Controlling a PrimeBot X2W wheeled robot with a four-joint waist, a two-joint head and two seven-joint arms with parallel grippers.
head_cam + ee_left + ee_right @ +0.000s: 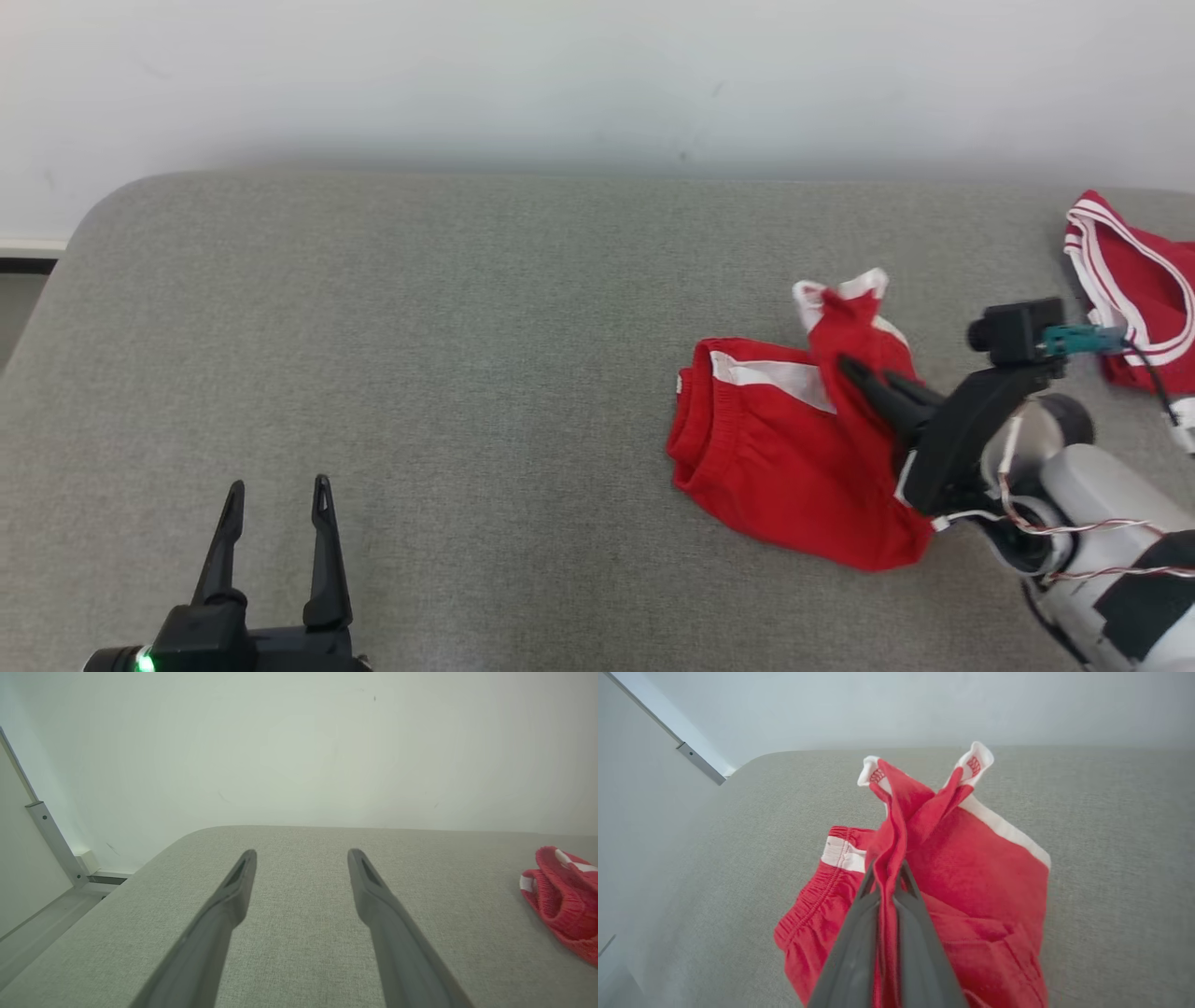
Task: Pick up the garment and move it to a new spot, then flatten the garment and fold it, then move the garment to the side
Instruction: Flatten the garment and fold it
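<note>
Two grippers. Right gripper (868, 373) pinches raised fold of red shorts (775, 457), at 3 o'clock on grey counter (467, 327), likely to let go of it soon. Left gripper (277, 490) spread wide, empty, idle at 7 o'clock.

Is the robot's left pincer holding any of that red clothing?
No: the left pincer stands open with nothing between its fingers, over the grey cushion, and the red shorts are well off to one side.

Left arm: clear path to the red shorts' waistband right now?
Probably yes: the open left gripper faces bare grey surface up to the waistband; the right gripper pinches the shorts farther right.
</note>
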